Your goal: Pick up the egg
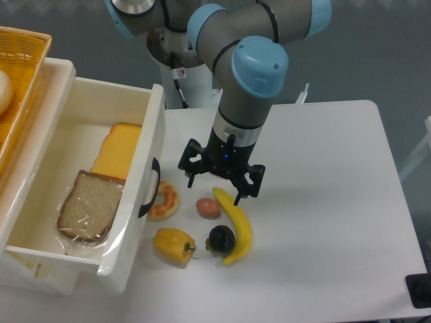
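Egg (208, 208) lies on the white table (323, 202), small and pinkish-brown, just below my gripper (213, 187) and not yet touched.

Starting nearest the front edge: a yellow bell pepper (174, 245) sits close to the corner of the open white drawer (135, 202), and a shiny black round fruit (221, 239) rests against the inner curve of the banana (237, 229). The banana runs from beside the black fruit up past the egg's right side, its upper tip near my right-hand finger. The egg has the banana close on its right, the black fruit just in front, and a glazed donut (163, 200) on its left, close against the drawer front by the black handle. A narrow gap shows on each side of the egg.

My fingers stand spread wide, holding nothing, one tip above the gap between donut and egg, the other over the banana's upper end.

Inside the drawer lie a wrapped slice of brown bread (86, 206) and, farther back, orange cheese slices (118, 151). To the right of the banana the tabletop stretches bare to its rounded edge. At far left, a yellow basket (27, 74) overhangs the drawer.
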Available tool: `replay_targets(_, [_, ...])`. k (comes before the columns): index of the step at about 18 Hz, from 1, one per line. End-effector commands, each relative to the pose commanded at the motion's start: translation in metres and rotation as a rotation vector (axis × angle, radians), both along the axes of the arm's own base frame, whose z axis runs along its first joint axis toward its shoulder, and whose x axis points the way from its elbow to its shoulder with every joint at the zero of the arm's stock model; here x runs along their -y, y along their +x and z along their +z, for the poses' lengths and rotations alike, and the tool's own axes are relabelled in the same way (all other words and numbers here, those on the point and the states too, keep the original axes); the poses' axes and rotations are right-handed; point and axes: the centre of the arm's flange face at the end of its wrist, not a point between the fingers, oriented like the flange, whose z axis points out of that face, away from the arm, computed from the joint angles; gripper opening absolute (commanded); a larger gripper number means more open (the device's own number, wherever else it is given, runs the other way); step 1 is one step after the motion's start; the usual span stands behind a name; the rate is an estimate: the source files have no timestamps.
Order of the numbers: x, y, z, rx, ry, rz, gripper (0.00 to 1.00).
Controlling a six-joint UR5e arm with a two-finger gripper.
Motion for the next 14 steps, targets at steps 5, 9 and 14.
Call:
replay_targets(5, [0.0,0.0006,0.0007,-0.046,-0.035,-0.026,1.0])
replay_targets(9, [-0.0011,-0.0012,0.0005,-0.055,-0.031,-0.016,1.0])
replay_targets(14, [-0.0029,-0.004,-0.0072,-0.059,-0.019,-0.011,1.0])
